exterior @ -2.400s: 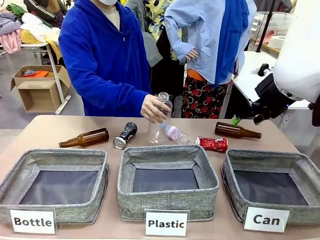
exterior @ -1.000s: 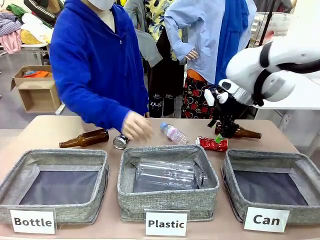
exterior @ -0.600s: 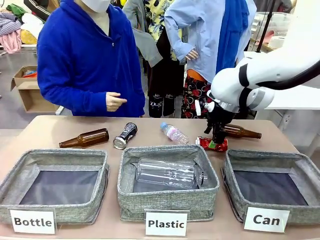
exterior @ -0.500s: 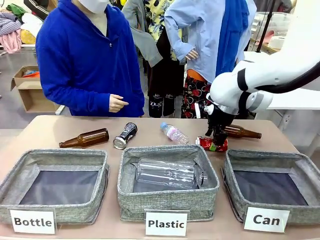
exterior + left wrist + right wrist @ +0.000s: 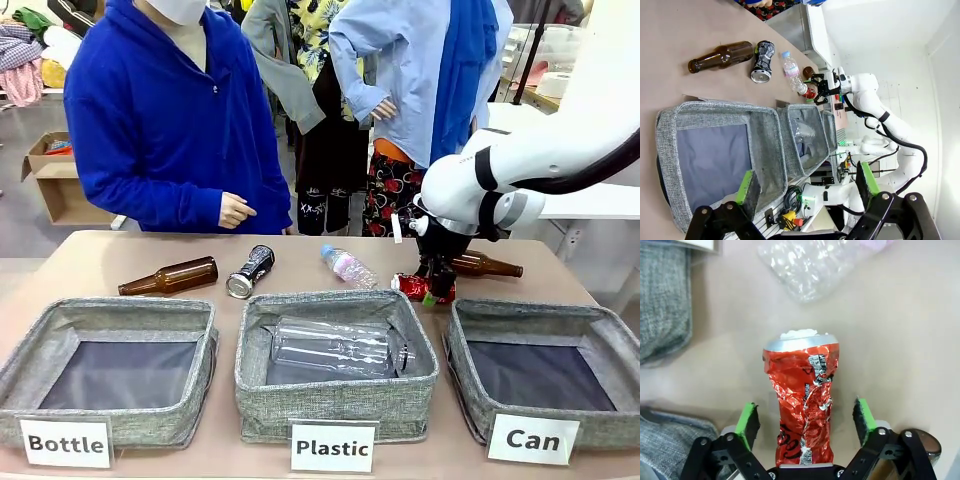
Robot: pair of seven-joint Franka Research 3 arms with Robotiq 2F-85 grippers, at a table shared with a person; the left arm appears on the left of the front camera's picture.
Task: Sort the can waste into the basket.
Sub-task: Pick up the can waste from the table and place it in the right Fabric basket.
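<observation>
The centre Plastic bin (image 5: 335,395) holds a clear bottle (image 5: 330,348), the Can basket (image 5: 465,388) at lower right shows its bare dark bottom, the right gripper (image 5: 805,412) has its jaws spread astride the crushed red can (image 5: 802,385) on the table just behind that basket, and the left gripper (image 5: 807,187) stands wide too.

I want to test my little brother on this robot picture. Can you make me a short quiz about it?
1. True or false: the crushed red can lies between the right arm's jaws, which are open.
2. What lies inside the Plastic basket? A a clear bottle; B the red can; C a spoon.
3. Fill in: ___ brown bottles lie on the table.
Key: 1 true; 2 A; 3 two.
</observation>
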